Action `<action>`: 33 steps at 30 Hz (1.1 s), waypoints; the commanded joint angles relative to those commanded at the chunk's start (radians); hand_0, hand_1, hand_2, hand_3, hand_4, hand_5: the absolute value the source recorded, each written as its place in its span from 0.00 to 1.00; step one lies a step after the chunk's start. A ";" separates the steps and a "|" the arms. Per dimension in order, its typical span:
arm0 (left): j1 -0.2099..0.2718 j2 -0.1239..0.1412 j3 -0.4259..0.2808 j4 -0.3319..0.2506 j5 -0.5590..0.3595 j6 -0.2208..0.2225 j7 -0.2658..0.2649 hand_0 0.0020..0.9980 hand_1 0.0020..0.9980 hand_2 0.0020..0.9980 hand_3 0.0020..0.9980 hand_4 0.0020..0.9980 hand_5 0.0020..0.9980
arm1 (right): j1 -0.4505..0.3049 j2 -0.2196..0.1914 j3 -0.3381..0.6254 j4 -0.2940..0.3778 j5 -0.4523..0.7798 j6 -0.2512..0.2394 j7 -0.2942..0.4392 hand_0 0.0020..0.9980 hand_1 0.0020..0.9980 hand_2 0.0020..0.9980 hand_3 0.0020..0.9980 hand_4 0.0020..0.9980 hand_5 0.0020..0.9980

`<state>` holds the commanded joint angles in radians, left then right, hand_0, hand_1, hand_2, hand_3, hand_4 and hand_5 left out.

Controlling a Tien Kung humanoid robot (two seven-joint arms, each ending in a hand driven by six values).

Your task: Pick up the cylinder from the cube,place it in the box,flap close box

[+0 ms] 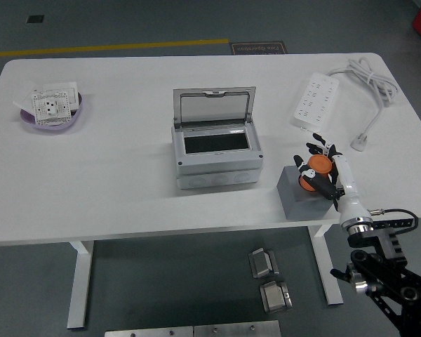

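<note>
An orange cylinder (316, 173) stands on a grey cube (303, 192) at the table's near right edge. My right hand (320, 168) is over the cube with its black fingers curled around the cylinder. A grey box (217, 158) sits at the table's middle. Its clear lid (213, 107) stands open and upright at the back, and the dark inside shows. The left arm is out of view.
A white power strip (314, 101) with its cable (368, 84) lies at the back right. A purple bowl (51, 116) holding white socket plates sits at the far left. Metal parts lie on the floor below the table's near edge.
</note>
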<state>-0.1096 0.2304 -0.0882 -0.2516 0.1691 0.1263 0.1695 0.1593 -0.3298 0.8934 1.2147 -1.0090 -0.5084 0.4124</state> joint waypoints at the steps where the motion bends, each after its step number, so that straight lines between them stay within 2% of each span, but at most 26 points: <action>1: 0.000 0.000 0.000 0.000 0.000 0.000 0.000 0.66 0.65 0.62 0.64 0.57 0.56 | 0.000 0.000 0.000 0.000 0.000 0.000 0.000 0.87 0.85 0.82 0.90 0.79 0.26; 6: -0.002 0.000 0.000 0.000 0.000 0.000 0.000 0.66 0.65 0.62 0.64 0.57 0.56 | 0.001 -0.001 -0.002 -0.005 -0.004 0.000 -0.003 0.87 0.85 0.82 0.90 0.79 0.26; 7: -0.002 0.000 0.000 0.000 0.000 0.000 0.000 0.65 0.65 0.62 0.64 0.57 0.55 | 0.001 -0.001 -0.002 -0.006 -0.004 0.000 -0.003 0.87 0.86 0.82 0.92 0.77 0.13; 18: -0.005 0.000 0.002 0.001 -0.007 0.001 -0.003 0.65 0.65 0.62 0.64 0.57 0.54 | 0.001 -0.002 -0.005 -0.010 0.009 0.000 0.006 0.87 0.85 0.82 0.91 0.76 0.13; 19: -0.005 0.000 0.003 0.001 -0.009 0.001 -0.003 0.65 0.65 0.62 0.64 0.57 0.54 | 0.001 -0.002 -0.005 -0.010 0.012 0.000 0.008 0.85 0.84 0.75 0.89 0.56 0.02; 24: -0.005 -0.001 0.006 0.000 -0.016 0.001 -0.005 0.65 0.65 0.62 0.64 0.57 0.54 | 0.000 -0.002 -0.001 -0.007 0.034 0.000 0.018 0.85 0.84 0.75 0.89 0.56 0.02; 25: -0.005 -0.001 0.006 0.000 -0.017 0.001 -0.005 0.65 0.65 0.62 0.64 0.58 0.54 | 0.000 -0.002 -0.001 -0.006 0.035 0.000 0.018 0.83 0.81 0.68 0.76 0.14 0.05; 30: -0.007 -0.001 0.008 0.001 -0.022 0.001 -0.007 0.65 0.65 0.62 0.64 0.58 0.54 | 0.000 -0.003 -0.003 -0.004 0.038 -0.007 0.015 0.83 0.81 0.68 0.76 0.14 0.05; 31: -0.007 -0.001 0.008 0.001 -0.023 0.001 -0.008 0.65 0.65 0.62 0.64 0.58 0.53 | 0.001 -0.003 -0.004 -0.004 0.037 -0.009 0.015 0.82 0.75 0.62 0.59 0.00 0.10; 33: -0.007 -0.001 0.009 0.001 -0.024 0.002 -0.009 0.65 0.65 0.62 0.64 0.58 0.53 | 0.002 -0.003 -0.005 -0.003 0.034 -0.015 0.014 0.82 0.75 0.62 0.59 0.00 0.10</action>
<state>-0.1164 0.2291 -0.0791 -0.2509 0.1447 0.1278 0.1610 0.1608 -0.3332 0.8880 1.2120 -0.9749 -0.5233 0.4259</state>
